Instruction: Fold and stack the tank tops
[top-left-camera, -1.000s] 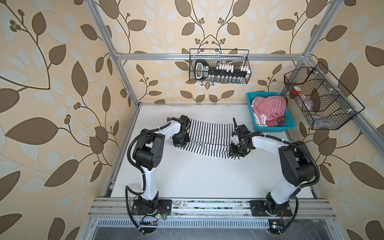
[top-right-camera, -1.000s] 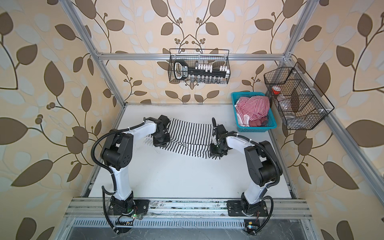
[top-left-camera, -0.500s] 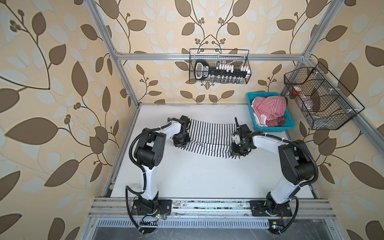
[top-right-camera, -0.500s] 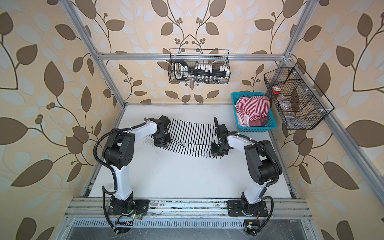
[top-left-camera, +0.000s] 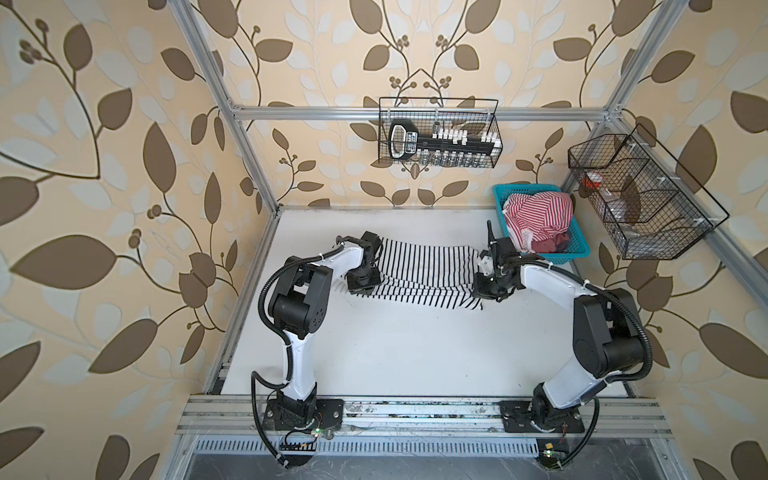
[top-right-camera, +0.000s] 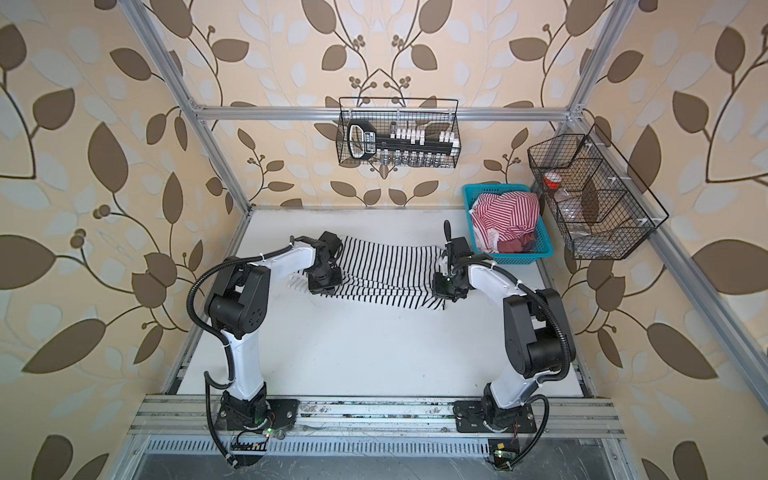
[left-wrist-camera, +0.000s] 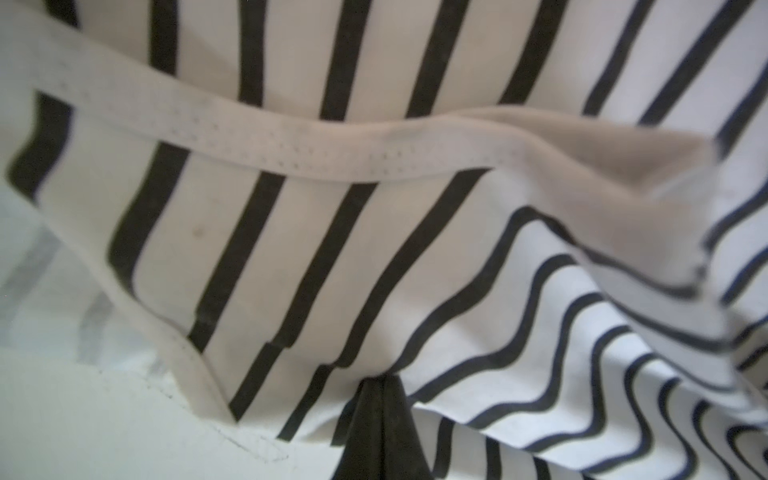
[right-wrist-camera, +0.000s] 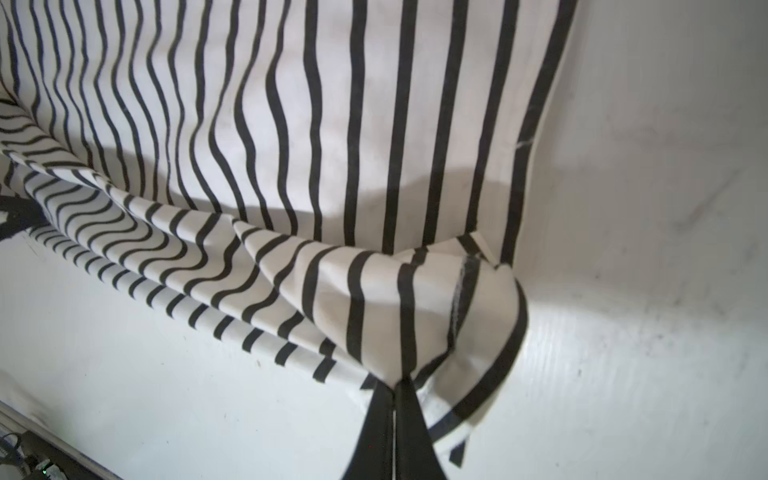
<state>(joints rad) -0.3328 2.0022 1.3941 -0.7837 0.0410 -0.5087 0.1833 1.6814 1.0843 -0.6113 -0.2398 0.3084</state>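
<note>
Top views, step: first fold of the black-striped tank top (top-left-camera: 424, 272), spread across the 12 o'clock half of the surface (top-left-camera: 395, 357).
Top views, tools: left tool (top-left-camera: 362, 286) sits at the garment's 9 o'clock end and right tool (top-left-camera: 487, 289) at its 3 o'clock end.
Top views, containers: blue basket (top-left-camera: 579, 250) at 2 o'clock holds the bunched red-striped tank top (top-left-camera: 538, 212) over a dark red cloth (top-left-camera: 549, 245). Back-wall wire basket (top-left-camera: 478, 112) at 12 o'clock holds black-and-white items, not identifiable. Side wire basket (top-left-camera: 673, 226) at 3 o'clock holds small items, unclear.
Left wrist, tool: left tool (left-wrist-camera: 380, 386) is pinched tight on striped cloth below a hemmed edge, which appears raised off the surface.
Right wrist, tool: right tool (right-wrist-camera: 392, 390) is clamped on a gathered corner, and the cloth sags away in folds.
Next move, judged: carry both held ends over the garment in step, keep the edge taut, and lay it square before letting go.
</note>
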